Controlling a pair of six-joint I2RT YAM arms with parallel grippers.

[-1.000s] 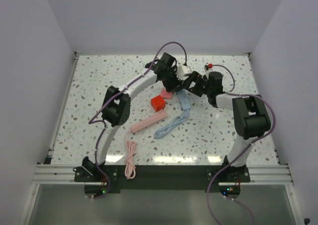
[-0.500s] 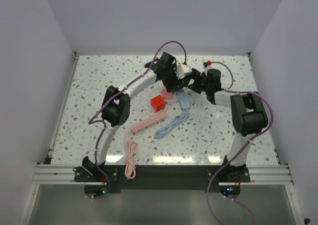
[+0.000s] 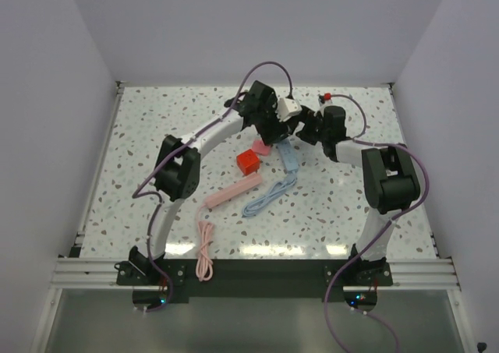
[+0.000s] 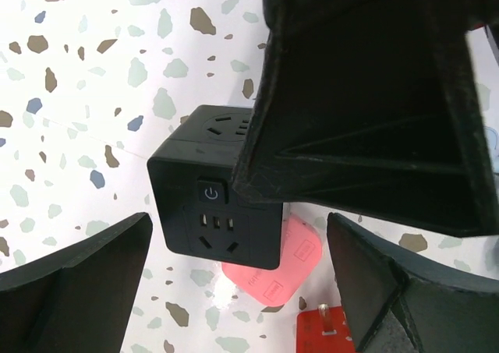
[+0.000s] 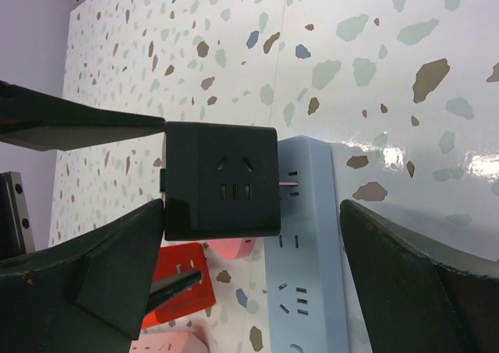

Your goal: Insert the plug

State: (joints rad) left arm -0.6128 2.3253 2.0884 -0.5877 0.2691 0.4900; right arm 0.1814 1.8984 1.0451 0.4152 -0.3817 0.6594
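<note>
The only sign that can be read is a white power symbol, a circle broken by a short stroke. It is on the small square button on one face of the black plastic cube-shaped socket adapter. The pink rounded plastic block just beside it bears faint marks, too small to read.

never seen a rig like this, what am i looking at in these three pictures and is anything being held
Two robot arms, left arm and right arm, stand side by side. The wide picture looks down from above and behind; the other two come from wrist cameras, each showing its own fingers. On the speckled table lie a blue power strip, pink power strip, red cube socket and pink cable. Both arms meet at a black cube socket whose pins reach the blue strip. The left fingers and right fingers stand open around it, gripping nothing.
</note>
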